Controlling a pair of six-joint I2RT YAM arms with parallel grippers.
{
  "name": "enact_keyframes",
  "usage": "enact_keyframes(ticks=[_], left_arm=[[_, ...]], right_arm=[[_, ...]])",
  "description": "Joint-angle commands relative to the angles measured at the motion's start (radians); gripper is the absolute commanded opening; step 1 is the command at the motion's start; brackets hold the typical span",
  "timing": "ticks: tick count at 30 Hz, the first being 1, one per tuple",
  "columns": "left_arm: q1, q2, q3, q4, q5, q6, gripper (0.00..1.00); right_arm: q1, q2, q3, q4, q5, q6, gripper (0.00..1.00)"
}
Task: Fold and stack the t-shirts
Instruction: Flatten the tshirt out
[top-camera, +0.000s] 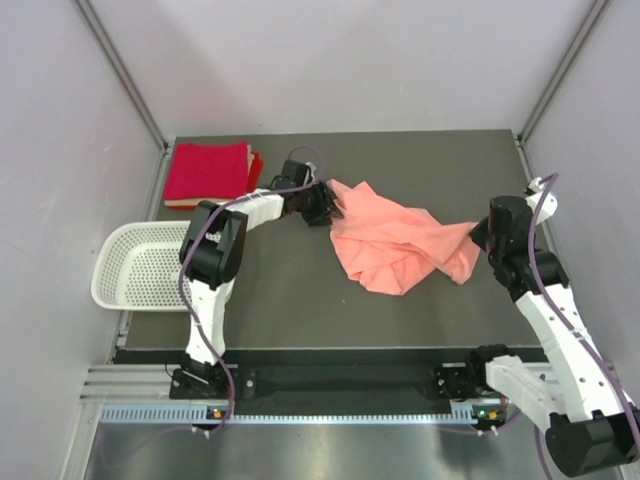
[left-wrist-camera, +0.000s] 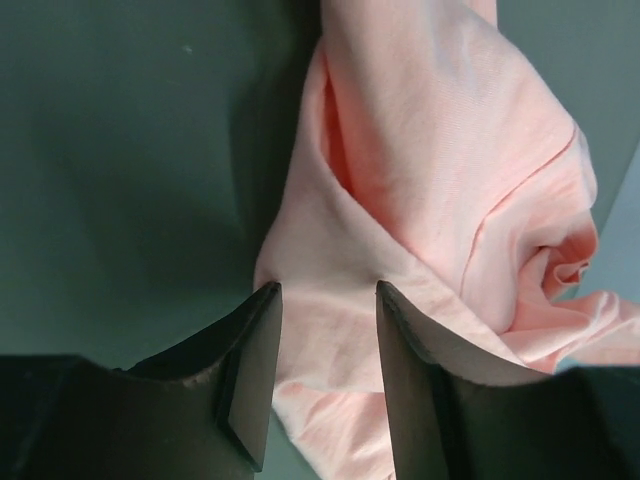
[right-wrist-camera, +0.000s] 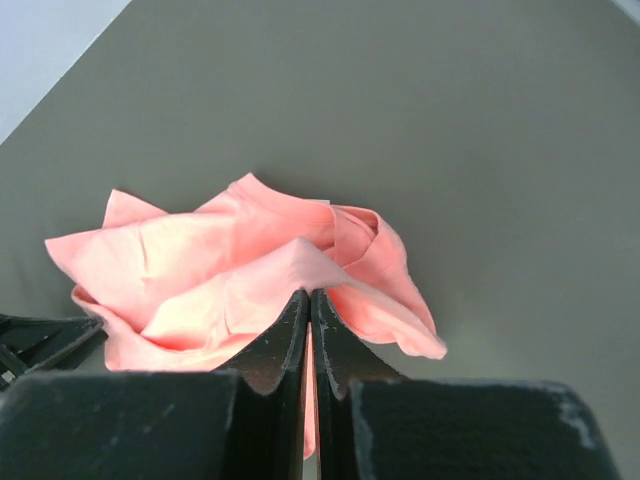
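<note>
Setting: a dark table (top-camera: 300, 300) seen from above, with pale walls around it and two white and black robot arms mounted at its near edge.

Pink shirt: a salmon-pink t-shirt (top-camera: 390, 245) lies crumpled and unfolded on the table, right of centre. It is bunched in loose folds between the two grippers.

Folded shirts: red folded t-shirts (top-camera: 207, 172) sit in a neat square stack at the far left corner of the table, well apart from the pink one.

Left gripper: the left gripper (top-camera: 325, 205) is at the far left corner of the pink shirt. In its wrist view the two dark fingers (left-wrist-camera: 250, 370) stand partly apart, with a clear gap between them. Pink cloth shows in that gap and under the tips. Whether the fingers press the cloth cannot be told.

Right gripper: the right gripper (right-wrist-camera: 309, 293) is at the right edge of the pink shirt. Its fingers are closed tight together, with a thin strip of pink cloth pinched between them. The cloth rises in a peak to the tips.

Basket: a white perforated basket (top-camera: 115, 270) sits at the left edge of the table, beside the left arm and nearer than the red stack.
</note>
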Motion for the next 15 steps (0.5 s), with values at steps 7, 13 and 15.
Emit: enact_keyframes(ticks=[7,13,15], left_arm=[[0.004,-0.110,-0.034,0.030,-0.054,0.071,0.50],[0.004,-0.068,-0.073,0.090,-0.050,0.082,0.50],[0.004,-0.050,-0.059,0.109,-0.058,0.099,0.50]], right_arm=[[-0.013,-0.039,0.033,0.033,-0.028,-0.016,0.00],[-0.013,-0.040,0.044,0.039,-0.028,-0.030,0.00],[-0.014,-0.042,0.041,0.050,-0.041,-0.041,0.00]])
